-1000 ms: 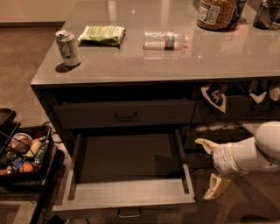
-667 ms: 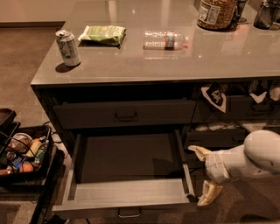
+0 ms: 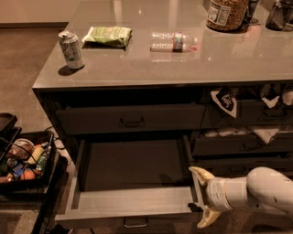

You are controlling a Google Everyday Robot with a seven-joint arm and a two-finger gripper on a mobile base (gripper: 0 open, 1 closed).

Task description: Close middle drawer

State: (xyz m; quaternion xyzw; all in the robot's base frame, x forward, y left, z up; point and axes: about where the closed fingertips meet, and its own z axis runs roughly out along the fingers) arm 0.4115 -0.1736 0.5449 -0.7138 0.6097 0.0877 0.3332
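Observation:
The middle drawer [image 3: 132, 201] is pulled far out of the dark grey cabinet. It is wide, shallow and empty, with paler inner walls, and its small loop handle [image 3: 136, 222] shows at the bottom edge. My gripper [image 3: 202, 197] is at the drawer's right front corner, on a white arm coming in from the right. It is open: one pale fingertip [image 3: 199, 173] points over the right side wall, the other [image 3: 205, 221] sits below, by the drawer front. It holds nothing.
The top drawer [image 3: 130, 118] above is shut. On the counter lie a soda can [image 3: 72, 49], a green bag [image 3: 108, 36], a water bottle [image 3: 173, 41] and a jar [image 3: 227, 13]. A black cart [image 3: 27, 167] with groceries stands left. Right-hand drawers [image 3: 242, 144] hang partly open with cloths.
My gripper and arm have moved left and slightly down, from right of the drawer to its right front corner. The drawer has not moved.

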